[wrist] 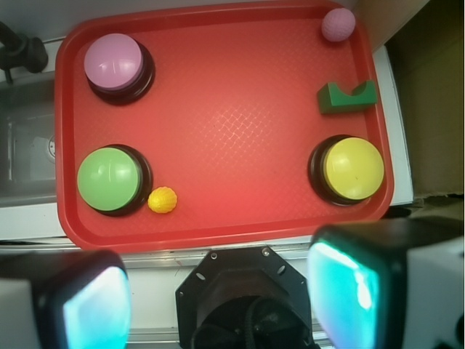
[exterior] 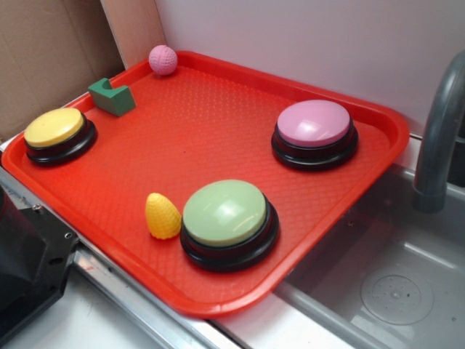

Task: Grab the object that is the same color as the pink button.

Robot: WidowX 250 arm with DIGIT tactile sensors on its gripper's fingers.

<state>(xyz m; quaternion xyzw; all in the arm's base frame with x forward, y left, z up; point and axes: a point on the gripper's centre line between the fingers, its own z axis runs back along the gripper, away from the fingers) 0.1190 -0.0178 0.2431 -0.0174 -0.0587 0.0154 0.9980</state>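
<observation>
Wrist view is looking straight down on a red tray (wrist: 218,145), where the dimpled pink ball (wrist: 338,24) is sitting in a far corner, near the green notched block (wrist: 346,97) and well apart from the pink dome button (wrist: 113,62) in the opposite far corner. The gripper (wrist: 218,291) is hovering off the tray's near edge, its two fingers (wrist: 349,291) standing wide apart and holding nothing. Exterior view is showing the yellow ridged cone (exterior: 162,216) just beside the pale green button (exterior: 227,218), with the yellow button (exterior: 57,132) sitting at the left edge.

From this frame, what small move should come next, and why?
Probably carry the claw out over the tray toward the far corner where the pink ball sits. It matches the pink button, and the claw hangs off the near edge, open, holding nothing.
</observation>
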